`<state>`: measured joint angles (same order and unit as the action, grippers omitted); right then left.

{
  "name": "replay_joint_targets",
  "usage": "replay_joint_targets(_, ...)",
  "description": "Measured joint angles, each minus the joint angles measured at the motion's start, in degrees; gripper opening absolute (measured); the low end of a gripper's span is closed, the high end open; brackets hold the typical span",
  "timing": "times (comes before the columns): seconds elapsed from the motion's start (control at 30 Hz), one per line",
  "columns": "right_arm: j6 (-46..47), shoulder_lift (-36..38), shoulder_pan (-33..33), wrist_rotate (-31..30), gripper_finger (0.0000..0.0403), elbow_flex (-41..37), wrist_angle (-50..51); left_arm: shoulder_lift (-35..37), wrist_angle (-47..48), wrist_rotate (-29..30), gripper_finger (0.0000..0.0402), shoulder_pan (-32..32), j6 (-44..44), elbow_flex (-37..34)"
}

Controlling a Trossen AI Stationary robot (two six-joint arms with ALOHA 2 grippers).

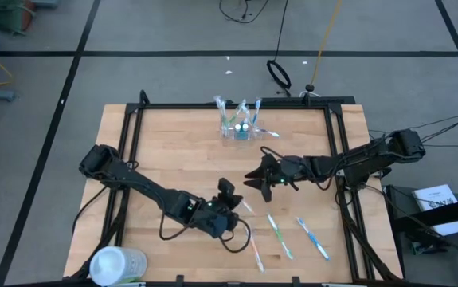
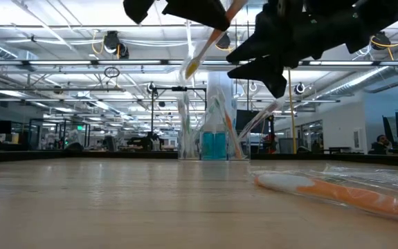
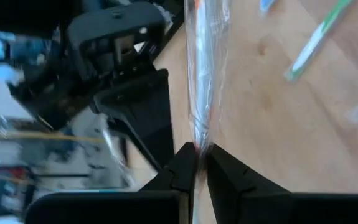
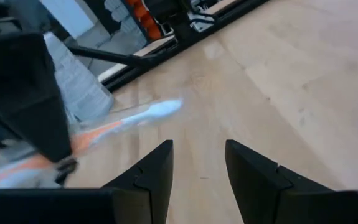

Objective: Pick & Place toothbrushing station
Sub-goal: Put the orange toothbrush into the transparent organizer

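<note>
At the table's front left corner stands a whitish translucent round container (image 1: 117,264) upright, well apart from everything else on the pale wooden tabletop (image 1: 173,151). The left gripper (image 1: 227,193) sits near the middle of the table, its dark fingers pinched tight on a slim orange-and-white toothbrush in a crinkled clear wrapper (image 3: 205,74), lifted off the wood. Just beside it, the right gripper (image 1: 254,178) faces the left one with its fingers spread apart and nothing between them; the wrapped toothbrush shows ahead of it in the right wrist view. Behind both, at the table's back edge, stands the small clear plastic cup (image 1: 240,130), upright, holding several slim toothbrushes and small blue tubes. Toward the front right, three more wrapped toothbrushes lie flat on the wood: an orange-and-white one (image 1: 255,253), a green-and-white one (image 1: 279,237) and a blue-and-white one (image 1: 313,238), near one another but apart.
</note>
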<state>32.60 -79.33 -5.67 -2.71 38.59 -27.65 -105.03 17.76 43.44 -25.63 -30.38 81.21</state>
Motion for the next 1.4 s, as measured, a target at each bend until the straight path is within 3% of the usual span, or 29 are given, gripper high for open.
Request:
replay_joint_targets(0.13,6.2,0.0,0.0,0.0,0.0137,0.0,-0.5,0.0,0.1,0.1,0.003,-0.3,-11.3,0.0)
replay_joint_targets(0.4,7.4,0.0,0.1,0.0,0.0137,0.0,-4.0,0.0,0.2,0.1,0.003,-0.8,-46.0,0.0)
replay_joint_targets(0.7,7.0,0.0,0.0,-0.1,0.0137,0.0,-7.8,0.0,-0.1,0.1,0.003,-0.7,-63.3,0.0)
replay_joint_targets(0.9,7.0,0.0,-0.1,0.0,0.0137,0.0,-8.1,0.0,0.0,0.7,0.003,-0.6,-64.1,0.0)
replay_joint_targets(1.17,5.7,0.0,-0.1,0.0,0.0137,0.0,-8.1,0.1,3.0,8.6,0.003,-0.5,-63.0,0.0)
replay_joint_targets(1.4,4.4,0.0,-0.1,-0.2,0.0137,0.0,-10.4,0.1,3.9,1.9,0.003,0.0,-61.0,0.0)
